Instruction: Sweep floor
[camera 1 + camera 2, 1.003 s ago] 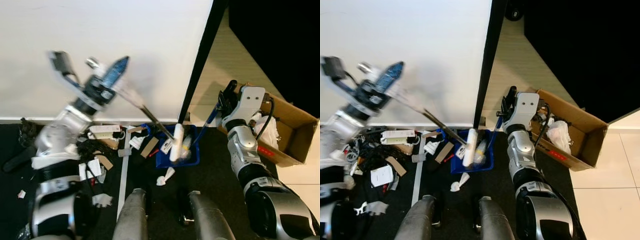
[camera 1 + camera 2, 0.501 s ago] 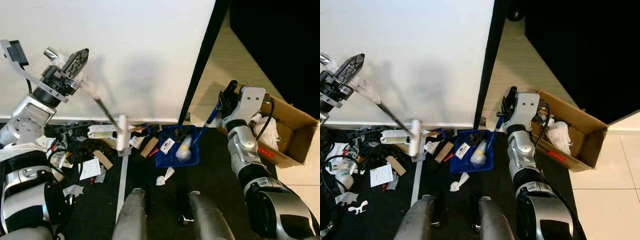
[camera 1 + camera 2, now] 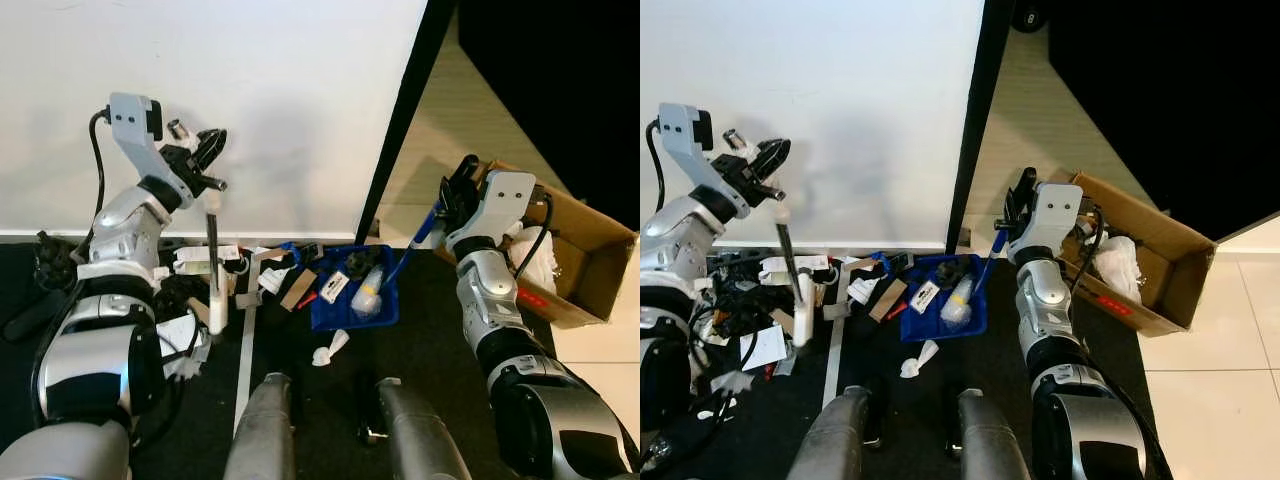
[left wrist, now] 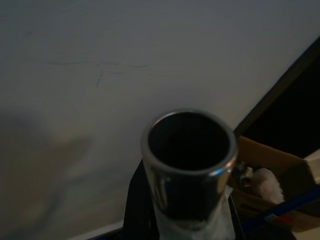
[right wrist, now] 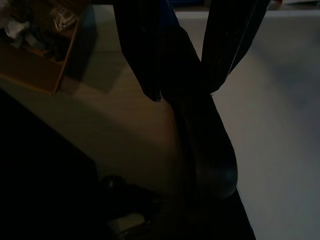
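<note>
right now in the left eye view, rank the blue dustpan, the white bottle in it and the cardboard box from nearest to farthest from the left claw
Measured from the left claw, raised by the wall on the robot's left:
1. Blue dustpan, on the floor at centre; its near edge comes first.
2. White bottle, lying in the dustpan's right part, a little farther.
3. Cardboard box, far right, beyond the right arm.

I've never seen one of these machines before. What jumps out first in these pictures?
A heap of litter lies on the dark floor along the white wall. The left hand holds a broom upright over it, while the right hand grips the handle of a blue dustpan already holding scraps. To the right sits an open cardboard box.
</note>
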